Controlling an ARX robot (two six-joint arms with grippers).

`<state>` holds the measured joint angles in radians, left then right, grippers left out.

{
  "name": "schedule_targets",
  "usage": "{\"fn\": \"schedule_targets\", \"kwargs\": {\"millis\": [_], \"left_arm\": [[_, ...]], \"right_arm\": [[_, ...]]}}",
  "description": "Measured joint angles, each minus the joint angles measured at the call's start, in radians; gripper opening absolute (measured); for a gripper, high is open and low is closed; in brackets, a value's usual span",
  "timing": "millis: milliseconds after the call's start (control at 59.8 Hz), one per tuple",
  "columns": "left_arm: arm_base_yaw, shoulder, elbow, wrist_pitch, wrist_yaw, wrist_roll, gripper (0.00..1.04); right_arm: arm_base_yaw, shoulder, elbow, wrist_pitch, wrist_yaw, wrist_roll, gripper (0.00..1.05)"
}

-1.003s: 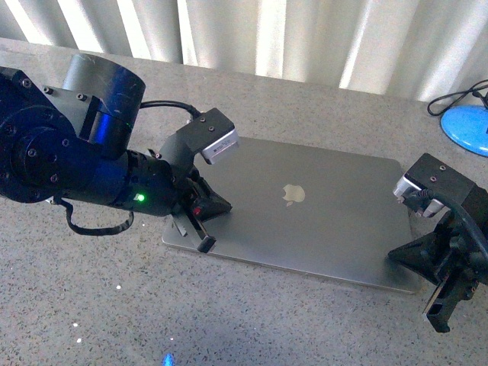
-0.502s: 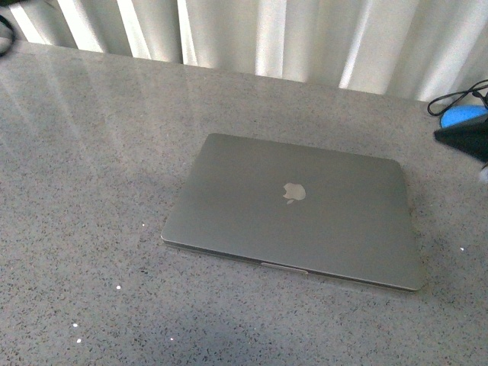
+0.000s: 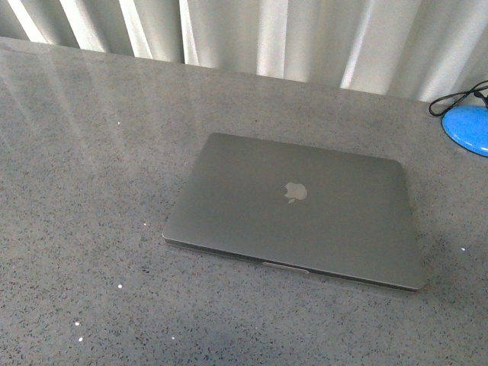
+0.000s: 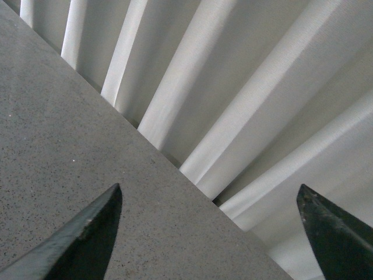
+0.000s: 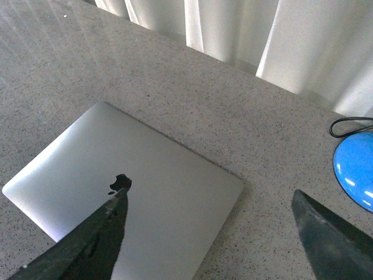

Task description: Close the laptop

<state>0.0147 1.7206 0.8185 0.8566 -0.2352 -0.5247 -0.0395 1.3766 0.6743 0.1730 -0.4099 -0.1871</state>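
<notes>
The laptop lies shut and flat on the grey stone table, its silver lid up with the apple logo showing. Neither arm appears in the front view. In the right wrist view the laptop lies below and ahead of my right gripper, which is open and raised above the table, nothing between its fingers. My left gripper is open too, well off the laptop, facing the table's far edge and the curtain; the laptop does not show in that view.
A white pleated curtain hangs behind the table's far edge. A blue round object with a black cable sits at the far right, also seen as the blue object in the right wrist view.
Two seconds ago both arms were at the laptop's left and right edges with the lid down. They have since drawn back out of the front view; the laptop has not moved.
</notes>
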Motion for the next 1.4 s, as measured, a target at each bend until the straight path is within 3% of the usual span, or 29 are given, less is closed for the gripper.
{"fn": "schedule_targets", "kwargs": {"millis": [33, 67, 117, 150, 184, 251, 334, 535, 585, 953, 1187, 1404], "left_arm": [[0.001, 0.000, 0.000, 0.000, 0.000, -0.001, 0.99], [0.001, 0.000, 0.000, 0.000, 0.000, -0.001, 0.97], [0.010, -0.002, -0.011, 0.023, 0.067, 0.052, 0.94], [0.013, -0.018, -0.046, 0.069, 0.155, 0.128, 0.87], [0.013, -0.034, -0.079, 0.093, 0.214, 0.200, 0.81], [-0.005, -0.087, -0.179, 0.129, 0.230, 0.362, 0.67], [-0.016, -0.167, -0.288, 0.158, 0.236, 0.458, 0.49], [-0.016, -0.307, -0.455, 0.180, 0.234, 0.503, 0.13], [-0.015, -0.341, -0.491, 0.180, 0.235, 0.507, 0.05], [-0.015, -0.541, -0.695, 0.189, 0.235, 0.517, 0.04], [-0.015, -0.717, -0.755, 0.074, 0.235, 0.517, 0.04], [-0.015, -0.956, -0.798, -0.124, 0.235, 0.517, 0.04]], "right_arm": [[0.000, 0.000, 0.000, 0.000, 0.000, 0.001, 0.95], [0.005, 0.004, -0.009, 0.034, 0.034, 0.017, 0.95], [0.028, 0.014, -0.100, 0.317, 0.231, 0.072, 0.85], [0.034, 0.015, -0.152, 0.449, 0.306, 0.100, 0.80], [0.035, 0.012, -0.201, 0.560, 0.357, 0.117, 0.74], [0.035, -0.024, -0.296, 0.745, 0.407, 0.144, 0.60], [0.039, -0.116, -0.367, 0.784, 0.404, 0.159, 0.41], [0.039, -0.235, -0.477, 0.758, 0.405, 0.168, 0.05], [0.039, -0.270, -0.498, 0.747, 0.405, 0.167, 0.01], [0.039, -0.454, -0.631, 0.689, 0.405, 0.170, 0.01], [0.039, -0.638, -0.646, 0.539, 0.406, 0.170, 0.01], [0.039, -0.839, -0.649, 0.356, 0.406, 0.173, 0.01]]}}
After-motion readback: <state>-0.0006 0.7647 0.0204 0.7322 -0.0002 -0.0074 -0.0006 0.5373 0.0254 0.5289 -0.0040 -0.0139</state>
